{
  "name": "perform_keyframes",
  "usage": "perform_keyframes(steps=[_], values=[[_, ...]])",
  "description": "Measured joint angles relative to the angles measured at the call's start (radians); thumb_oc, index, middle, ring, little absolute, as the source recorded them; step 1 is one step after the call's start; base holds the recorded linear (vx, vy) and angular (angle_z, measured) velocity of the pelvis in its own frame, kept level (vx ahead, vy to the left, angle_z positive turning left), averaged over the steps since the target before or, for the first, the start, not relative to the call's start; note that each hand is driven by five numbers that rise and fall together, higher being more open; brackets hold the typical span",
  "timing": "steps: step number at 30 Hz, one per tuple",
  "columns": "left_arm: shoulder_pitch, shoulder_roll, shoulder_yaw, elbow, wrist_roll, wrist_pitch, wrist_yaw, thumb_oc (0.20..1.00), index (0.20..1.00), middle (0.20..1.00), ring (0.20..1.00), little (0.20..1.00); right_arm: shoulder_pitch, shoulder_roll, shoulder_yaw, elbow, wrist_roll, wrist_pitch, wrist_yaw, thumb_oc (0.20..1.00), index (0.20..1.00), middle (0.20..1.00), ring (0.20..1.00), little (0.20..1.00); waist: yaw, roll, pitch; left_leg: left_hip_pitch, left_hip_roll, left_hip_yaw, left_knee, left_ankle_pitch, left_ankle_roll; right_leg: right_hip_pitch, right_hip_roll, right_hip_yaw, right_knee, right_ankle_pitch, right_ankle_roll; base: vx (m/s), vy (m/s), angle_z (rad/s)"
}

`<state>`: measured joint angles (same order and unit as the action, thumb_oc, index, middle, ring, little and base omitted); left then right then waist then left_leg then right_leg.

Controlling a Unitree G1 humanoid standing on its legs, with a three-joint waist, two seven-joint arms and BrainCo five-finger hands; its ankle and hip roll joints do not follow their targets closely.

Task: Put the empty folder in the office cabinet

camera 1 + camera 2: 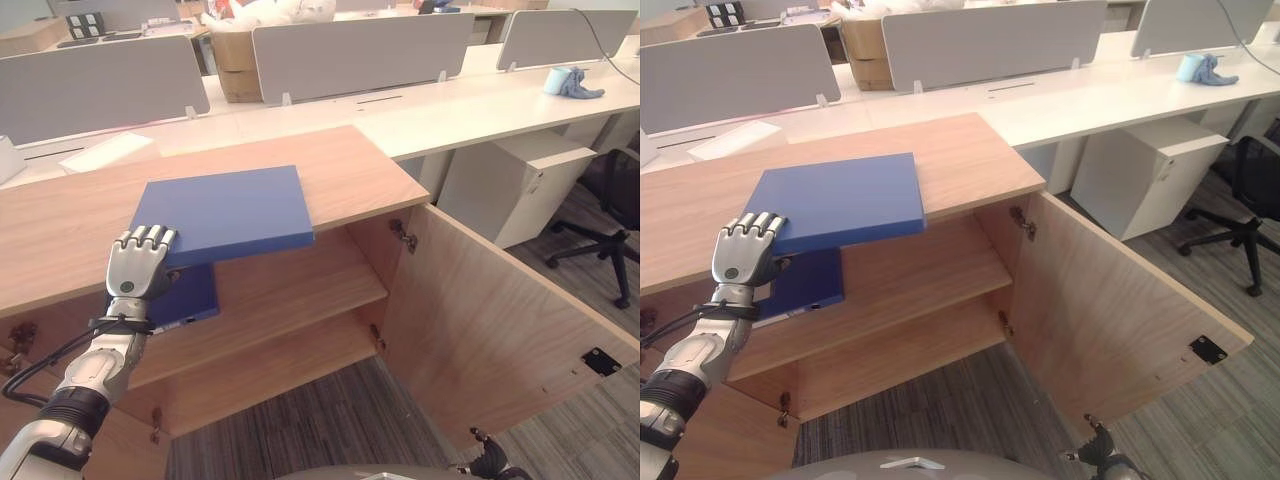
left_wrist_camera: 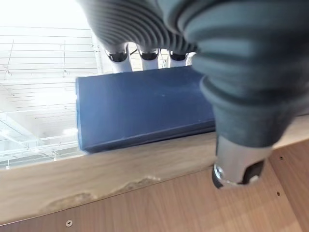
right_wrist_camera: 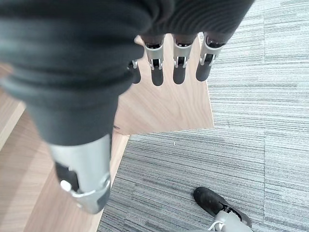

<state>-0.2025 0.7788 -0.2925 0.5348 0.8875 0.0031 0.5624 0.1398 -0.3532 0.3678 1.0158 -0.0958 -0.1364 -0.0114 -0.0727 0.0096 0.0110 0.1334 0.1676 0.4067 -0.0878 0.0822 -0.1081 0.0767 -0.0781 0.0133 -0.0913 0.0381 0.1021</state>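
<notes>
Lighting in the head views is bright and even, coming from overhead. The white desks [image 1: 480,100] in the upper right reflect it strongly. The cabinet [image 1: 340,165] top is fully lit; the shelf [image 1: 300,290] beneath it lies in soft shade, darkest under the overhanging blue folder [image 1: 225,212]. In the left wrist view, the ceiling [image 2: 43,48] at upper left is washed out by glare. The carpet [image 3: 241,145] is evenly lit.

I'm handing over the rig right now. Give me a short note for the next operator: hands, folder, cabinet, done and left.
Left robot hand: fingers curled over the near corner of the blue folder, thumb beneath.
Right robot hand: idle, fingers relaxed, beside the open cabinet door.
Folder: on the cabinet top, overhanging its front edge.
Done: door open, left hand at the folder.
Left: finish gripping the folder, move it onto a shelf inside, release.
</notes>
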Motion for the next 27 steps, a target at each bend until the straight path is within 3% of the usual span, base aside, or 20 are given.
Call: perform_keyframes(steps=[11, 13, 17, 27], values=[[0.117, 0.026, 0.098, -0.216, -0.055, -0.017, -0.103, 0.200, 0.200, 0.200, 0.200, 0.200, -0.005, 0.001, -0.013, -0.005, 0.000, 0.001, -0.001, 1.000, 1.000, 1.000, 1.000, 1.000, 0.006, -0.013, 0.009, 0.002, -0.001, -0.010, 0.009, 0.000, 0.001, 0.015, -0.001, -0.015, 0.006, 0.009, -0.008, -0.05, 0.007, 0.03], [0.146, 0.026, 0.119, -0.271, -0.075, -0.038, -0.104, 0.200, 0.200, 0.200, 0.200, 0.200, -0.001, 0.001, -0.015, -0.007, 0.000, 0.001, -0.001, 1.000, 1.000, 1.000, 1.000, 1.000, 0.011, -0.015, 0.010, 0.002, -0.001, -0.012, 0.009, 0.000, 0.000, 0.016, -0.001, -0.017, 0.006, 0.009, -0.008, -0.03, 0.004, 0.06], [0.182, 0.005, 0.132, -0.491, -0.149, -0.178, -0.118, 0.200, 0.200, 0.200, 0.200, 0.200, -0.008, 0.001, -0.019, -0.018, 0.000, 0.006, -0.001, 1.000, 1.000, 1.000, 1.000, 1.000, 0.033, -0.005, 0.014, 0.020, -0.001, -0.031, 0.000, -0.005, -0.001, 0.040, -0.004, -0.029, 0.000, -0.007, -0.003, -0.07, 0.017, 0.11], [0.253, -0.035, 0.143, -0.687, -0.311, -0.277, -0.215, 0.200, 0.200, 0.200, 0.200, 0.200, -0.003, 0.001, -0.021, -0.035, 0.000, 0.012, 0.001, 1.000, 1.000, 1.000, 1.000, 1.000, 0.054, 0.007, -0.002, 0.023, -0.004, -0.059, 0.000, -0.006, 0.003, 0.056, -0.007, -0.053, 0.000, -0.006, -0.004, -0.04, 0.009, 0.07]])
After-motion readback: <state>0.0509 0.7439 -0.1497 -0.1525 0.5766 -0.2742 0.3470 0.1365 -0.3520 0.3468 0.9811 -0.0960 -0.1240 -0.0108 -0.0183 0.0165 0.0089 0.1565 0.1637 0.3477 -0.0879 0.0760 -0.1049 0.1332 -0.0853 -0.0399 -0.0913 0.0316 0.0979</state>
